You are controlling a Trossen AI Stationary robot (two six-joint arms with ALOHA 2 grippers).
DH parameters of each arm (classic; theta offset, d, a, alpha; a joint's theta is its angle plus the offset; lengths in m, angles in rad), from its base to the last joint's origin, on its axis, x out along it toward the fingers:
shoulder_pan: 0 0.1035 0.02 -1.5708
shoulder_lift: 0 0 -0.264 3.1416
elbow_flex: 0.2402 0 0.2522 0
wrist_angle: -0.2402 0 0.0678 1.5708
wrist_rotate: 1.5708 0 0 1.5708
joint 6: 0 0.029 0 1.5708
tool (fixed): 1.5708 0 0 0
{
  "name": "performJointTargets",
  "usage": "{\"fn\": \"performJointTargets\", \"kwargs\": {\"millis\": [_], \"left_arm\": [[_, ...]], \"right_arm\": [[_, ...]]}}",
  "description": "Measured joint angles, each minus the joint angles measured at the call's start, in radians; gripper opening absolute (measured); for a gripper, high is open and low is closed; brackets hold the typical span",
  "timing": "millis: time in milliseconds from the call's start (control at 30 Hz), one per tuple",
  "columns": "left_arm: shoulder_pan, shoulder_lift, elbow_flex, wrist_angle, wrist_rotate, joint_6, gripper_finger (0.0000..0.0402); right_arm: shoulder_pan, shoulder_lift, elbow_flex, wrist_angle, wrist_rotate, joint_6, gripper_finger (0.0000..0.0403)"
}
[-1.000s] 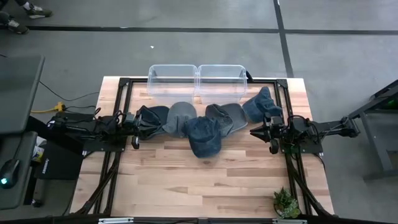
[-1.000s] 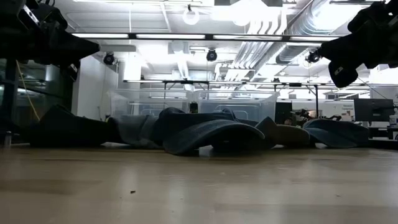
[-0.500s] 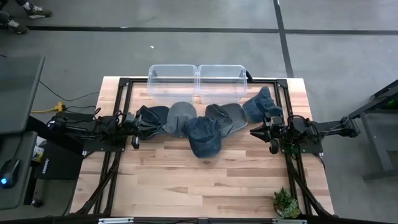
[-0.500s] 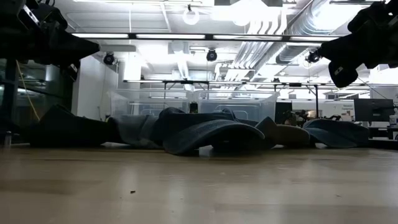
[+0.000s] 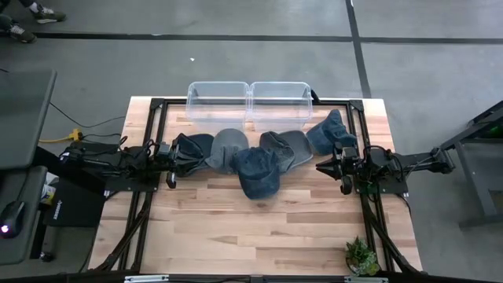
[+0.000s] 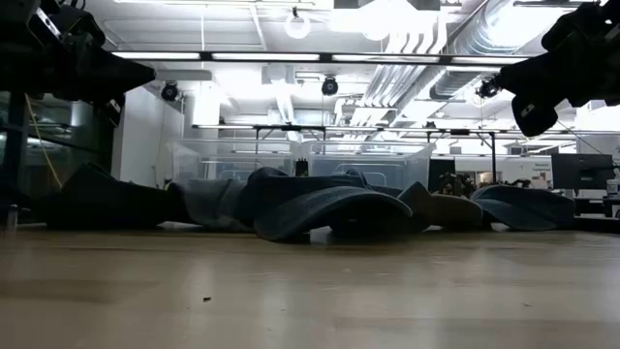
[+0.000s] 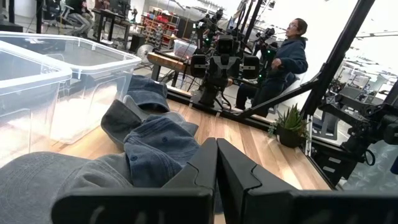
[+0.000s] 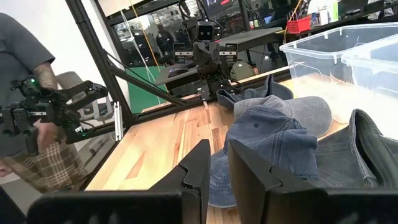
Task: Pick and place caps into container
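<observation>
hovering my left gripper (image 7: pixel 216 163) clenched empty beside the caps (image 5: pixel 259 157); right gripper (image 8: pixel 218 163) slightly parted, empty. wrist views show people (image 7: pixel 287 59) beyond the table (image 5: pixel 259 228).

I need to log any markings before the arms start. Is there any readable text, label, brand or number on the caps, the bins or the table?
None can be read.
Denim-blue and grey fabric caps: no lettering shows.
Two clear plastic bins: no label visible.
Pale wooden table: unmarked.
Black box beside the table: a small white mark, too small to read.
</observation>
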Motion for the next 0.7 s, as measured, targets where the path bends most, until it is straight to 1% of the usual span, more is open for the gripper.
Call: {"fn": "performJointTargets", "kwargs": {"millis": [700], "left_arm": [[0.0, 0.0, 0.0, 0.0, 0.0, 0.0, 0.0001]], "right_arm": [[0.0, 0.0, 0.0, 0.0, 0.0, 0.0, 0.0055]]}}
